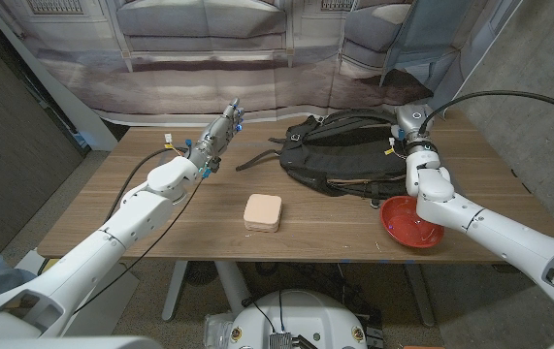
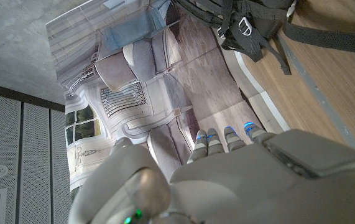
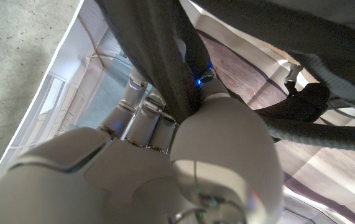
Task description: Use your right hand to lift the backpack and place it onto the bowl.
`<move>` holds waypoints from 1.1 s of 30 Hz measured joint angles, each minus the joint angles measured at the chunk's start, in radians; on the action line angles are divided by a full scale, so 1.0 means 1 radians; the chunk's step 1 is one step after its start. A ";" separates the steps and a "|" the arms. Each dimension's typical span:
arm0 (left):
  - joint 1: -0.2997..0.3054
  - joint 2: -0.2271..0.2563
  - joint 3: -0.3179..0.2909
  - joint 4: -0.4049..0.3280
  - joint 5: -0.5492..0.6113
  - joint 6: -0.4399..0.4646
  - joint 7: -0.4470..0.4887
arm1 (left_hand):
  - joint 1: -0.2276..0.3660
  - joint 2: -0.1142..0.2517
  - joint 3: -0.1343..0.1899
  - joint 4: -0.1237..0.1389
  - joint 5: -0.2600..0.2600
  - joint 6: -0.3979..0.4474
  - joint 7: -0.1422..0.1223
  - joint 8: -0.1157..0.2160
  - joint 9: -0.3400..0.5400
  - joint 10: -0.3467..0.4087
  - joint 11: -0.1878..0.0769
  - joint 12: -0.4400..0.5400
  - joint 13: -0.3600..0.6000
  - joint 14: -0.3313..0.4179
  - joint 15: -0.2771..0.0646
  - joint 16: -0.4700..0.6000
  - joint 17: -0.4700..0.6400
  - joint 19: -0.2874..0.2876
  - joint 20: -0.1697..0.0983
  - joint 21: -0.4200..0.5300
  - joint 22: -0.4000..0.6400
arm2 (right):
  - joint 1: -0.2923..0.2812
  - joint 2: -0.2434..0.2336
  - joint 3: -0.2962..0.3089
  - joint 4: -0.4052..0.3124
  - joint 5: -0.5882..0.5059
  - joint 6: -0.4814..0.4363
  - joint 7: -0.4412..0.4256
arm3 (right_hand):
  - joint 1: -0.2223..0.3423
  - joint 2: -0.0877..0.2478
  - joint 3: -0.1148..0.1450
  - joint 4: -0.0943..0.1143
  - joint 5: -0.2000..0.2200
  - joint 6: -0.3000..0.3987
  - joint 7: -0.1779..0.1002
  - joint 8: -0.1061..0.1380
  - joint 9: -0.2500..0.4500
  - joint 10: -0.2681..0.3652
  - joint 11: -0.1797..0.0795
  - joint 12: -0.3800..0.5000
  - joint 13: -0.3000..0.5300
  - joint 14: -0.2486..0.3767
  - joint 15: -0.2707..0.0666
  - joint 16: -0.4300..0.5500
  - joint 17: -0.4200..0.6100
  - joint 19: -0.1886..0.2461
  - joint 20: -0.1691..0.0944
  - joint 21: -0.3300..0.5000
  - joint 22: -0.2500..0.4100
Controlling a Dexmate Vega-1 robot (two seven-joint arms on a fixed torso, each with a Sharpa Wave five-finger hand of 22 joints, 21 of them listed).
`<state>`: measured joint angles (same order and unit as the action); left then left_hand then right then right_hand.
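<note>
Looking down from the head view, we see the right arm come in from the near right corner and run up over the red bowl to the right end of the black backpack. The right hand sits at the backpack's far right edge, wrist bent, with the hand partly tucked against the fabric. In the right wrist view the right hand has a dark strap running between its thumb and its fingers, and the thumb tip presses against that strap; we read this as the hand pinching the strap.

The backpack lies on the wooden table toward the far right, its loose strap trailing left across the wood. The bowl stands on the table at the near right, just near of the backpack and partly under the right forearm; whether bowl and backpack touch we cannot tell.

The left arm stretches from the near left corner toward the far middle, held above the table. The left hand points away, fingers straight and close together, holding nothing. In the left wrist view the left hand shows its fingertips extended side by side.

A small tan square box rests on the table near the middle, well apart from both hands.
</note>
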<state>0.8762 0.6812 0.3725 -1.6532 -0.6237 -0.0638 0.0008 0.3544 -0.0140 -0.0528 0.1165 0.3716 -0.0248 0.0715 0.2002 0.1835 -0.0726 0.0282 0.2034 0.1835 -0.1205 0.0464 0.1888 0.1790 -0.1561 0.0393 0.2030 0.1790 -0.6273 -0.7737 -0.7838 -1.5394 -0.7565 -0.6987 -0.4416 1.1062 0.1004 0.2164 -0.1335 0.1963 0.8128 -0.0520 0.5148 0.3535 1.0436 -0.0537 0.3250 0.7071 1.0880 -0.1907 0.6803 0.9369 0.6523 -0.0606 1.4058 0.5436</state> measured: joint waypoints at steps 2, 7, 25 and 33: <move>-0.002 0.000 0.000 0.003 -0.001 -0.001 -0.002 | 0.000 0.000 0.000 0.000 0.000 0.000 0.000 0.000 0.000 0.000 0.000 0.000 0.000 0.000 0.000 0.000 0.000 0.000 0.000 0.000 0.000 | -0.001 -0.002 0.003 -0.004 -0.004 0.001 0.000 | 0.000 0.000 -0.002 0.002 0.000 0.000 0.000 0.000 0.000 0.000 0.000 -0.006 0.005 0.000 0.000 -0.005 0.003 -0.003 0.003 0.007 -0.005; -0.008 -0.002 0.001 0.011 -0.002 -0.002 -0.008 | 0.000 0.000 0.000 0.000 0.000 0.000 0.000 0.000 0.000 0.000 0.000 0.000 0.000 0.000 0.000 0.000 0.000 0.000 0.000 0.000 0.000 | -0.005 -0.009 0.011 -0.021 -0.011 0.017 -0.002 | 0.000 0.000 -0.005 0.005 0.000 0.000 0.000 -0.005 0.007 0.004 -0.003 -0.012 0.005 0.000 0.000 -0.005 0.010 -0.009 -0.002 0.015 -0.014; -0.029 -0.014 0.011 0.037 -0.002 -0.005 -0.022 | 0.000 0.000 -0.004 -0.004 0.000 0.000 0.000 0.000 0.000 0.000 0.000 0.000 0.000 0.000 0.000 0.000 0.000 0.000 0.000 0.000 0.000 | -0.034 -0.032 0.065 -0.085 0.031 0.113 -0.019 | 0.018 0.018 -0.012 0.010 0.004 0.000 0.000 -0.019 0.012 0.004 -0.003 -0.035 0.025 0.000 0.000 -0.071 -0.009 -0.054 0.003 0.029 -0.058; -0.031 -0.017 0.012 0.044 -0.001 -0.017 -0.029 | 0.005 0.005 -0.008 0.000 0.000 0.000 0.000 0.000 0.000 0.000 0.000 0.000 0.000 0.000 0.000 0.000 0.000 0.000 0.000 0.000 0.000 | -0.058 -0.042 0.110 -0.140 0.039 0.131 -0.021 | 0.018 0.018 -0.012 0.010 0.004 0.004 0.004 -0.022 0.016 0.004 -0.004 -0.041 0.031 0.000 0.000 -0.087 -0.005 -0.057 0.007 0.041 -0.075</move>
<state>0.8455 0.6641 0.3840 -1.6095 -0.6246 -0.0804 -0.0283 0.3599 -0.0087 -0.0607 0.1168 0.3716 -0.0248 0.0715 0.2002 0.1835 -0.0726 0.0282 0.2034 0.1834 -0.1205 0.0464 0.1888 0.1790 -0.1561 0.0393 0.2030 0.1790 -0.6853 -0.8158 -0.6733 -1.6794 -0.7177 -0.5674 -0.4622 1.1244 0.1186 0.2040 -0.1238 0.2003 0.8166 -0.0483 0.4925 0.3692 1.0476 -0.0573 0.2842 0.7382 1.0877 -0.1911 0.5929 0.9322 0.5953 -0.0536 1.4465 0.4684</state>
